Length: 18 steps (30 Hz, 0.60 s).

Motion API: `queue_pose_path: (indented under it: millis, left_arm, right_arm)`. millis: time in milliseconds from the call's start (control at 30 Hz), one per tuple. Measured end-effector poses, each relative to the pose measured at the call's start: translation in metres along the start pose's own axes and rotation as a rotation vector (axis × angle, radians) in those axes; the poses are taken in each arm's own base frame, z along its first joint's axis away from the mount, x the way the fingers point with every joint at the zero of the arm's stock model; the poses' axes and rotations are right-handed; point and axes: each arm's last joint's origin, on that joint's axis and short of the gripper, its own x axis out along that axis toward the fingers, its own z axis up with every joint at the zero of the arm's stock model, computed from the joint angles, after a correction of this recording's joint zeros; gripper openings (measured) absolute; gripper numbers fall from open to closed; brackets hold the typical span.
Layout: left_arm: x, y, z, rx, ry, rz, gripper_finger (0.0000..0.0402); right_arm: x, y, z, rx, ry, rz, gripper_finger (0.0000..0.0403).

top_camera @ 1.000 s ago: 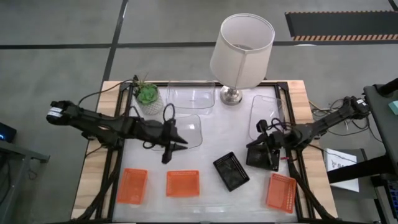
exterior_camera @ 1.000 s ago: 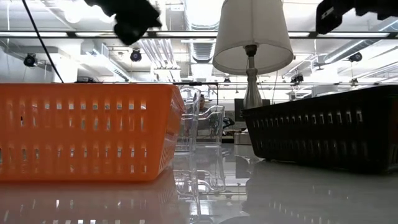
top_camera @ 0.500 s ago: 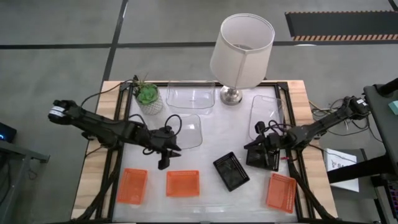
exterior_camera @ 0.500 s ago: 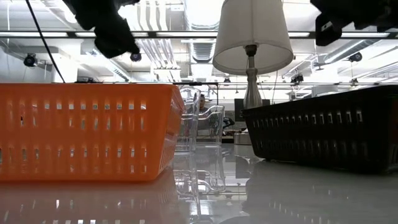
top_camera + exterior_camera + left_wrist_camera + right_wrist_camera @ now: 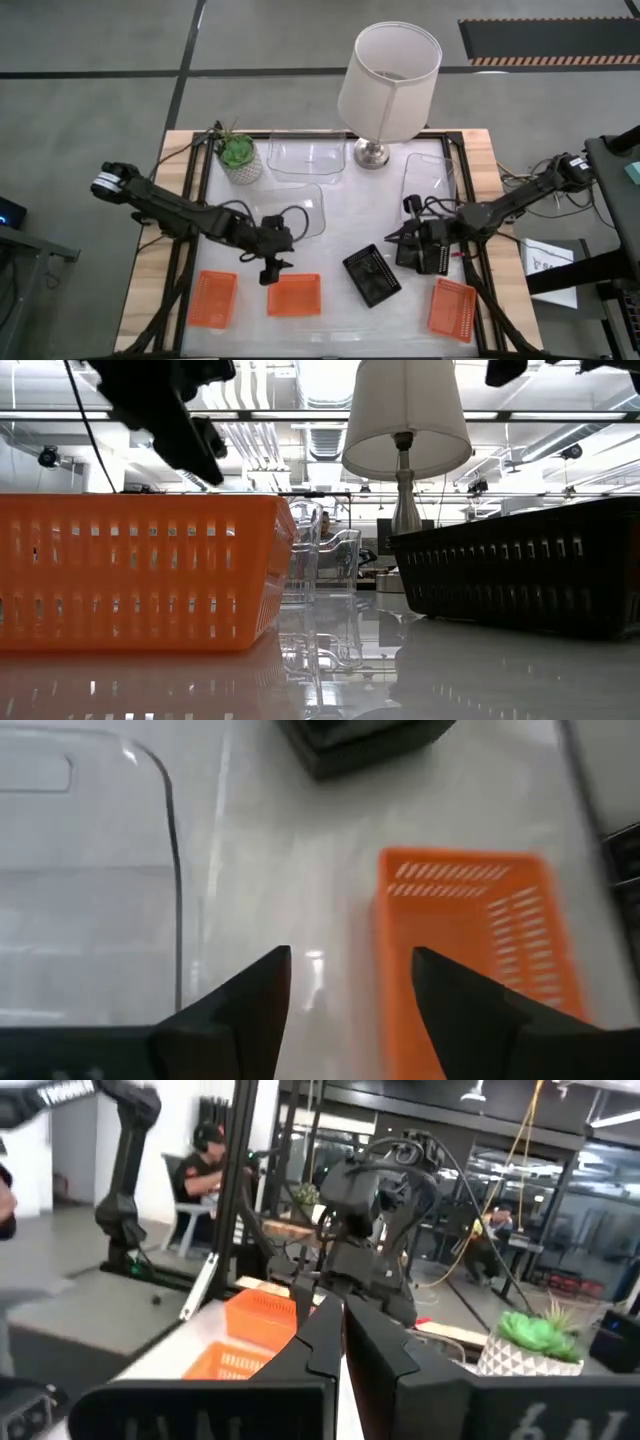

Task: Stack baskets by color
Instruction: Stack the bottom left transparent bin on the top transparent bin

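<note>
Three orange mesh baskets lie along the near edge: left (image 5: 212,298), middle (image 5: 294,295) and right (image 5: 452,308). A black mesh basket (image 5: 371,275) rests flat between them, and another (image 5: 435,262) lies under my right arm. Clear baskets sit at the far side (image 5: 307,157), mid-left (image 5: 305,205) and right (image 5: 430,178). My left gripper (image 5: 272,272) hangs open, slanting down, just above the middle orange basket's far edge (image 5: 465,870), touching nothing. My right gripper (image 5: 392,238) is shut and empty above the table, pointing toward the left arm.
A white lamp (image 5: 388,70) stands at the far middle and a potted green plant (image 5: 238,155) at the far left. Bare white tabletop (image 5: 350,215) lies between the two grippers. People and desks show in the room beyond the table.
My left gripper has gone down and toward the table's near edge, from over the mid-left clear basket to the middle orange basket, tipping further downward. My right gripper has risen a little and rolled.
</note>
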Motion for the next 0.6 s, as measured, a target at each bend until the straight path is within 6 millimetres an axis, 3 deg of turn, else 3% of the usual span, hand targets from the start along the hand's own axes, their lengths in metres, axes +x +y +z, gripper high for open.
queue_pose_path:
  millis: [167, 600]
  left_arm:
    - [0.012, 0.008, -0.008, 0.043, 0.021, 0.267, 0.0166]
    - [-0.006, 0.004, 0.007, 0.023, 0.050, 0.149, 0.0146]
  right_arm:
    - [0.012, 0.001, 0.004, -0.095, 0.006, 0.001, 0.0009]
    - [0.005, -0.001, 0.008, -0.122, 0.015, 0.004, 0.0009]
